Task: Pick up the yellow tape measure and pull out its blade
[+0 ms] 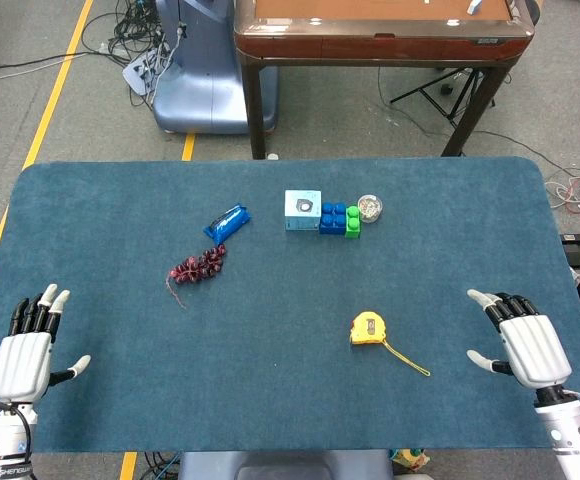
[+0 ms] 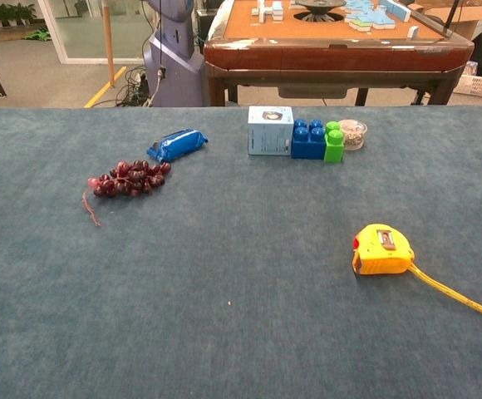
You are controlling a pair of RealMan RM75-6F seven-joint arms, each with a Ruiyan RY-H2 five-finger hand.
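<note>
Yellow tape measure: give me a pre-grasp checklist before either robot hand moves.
1. Yellow tape measure lies free on the blue tabletop, nothing on it: ok.
2. Right robot hand holds nothing, fingers apart: ok.
3. Left robot hand holds nothing: ok.
4. Path from right robot hand to tape measure unobstructed: ok.
5. Blade fully retracted: ok, only the wrist strap trails out.
6. Blade lock state: cannot tell.

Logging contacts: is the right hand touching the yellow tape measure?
Apart. The head view shows bare blue cloth between the right hand and the yellow tape measure.
</note>
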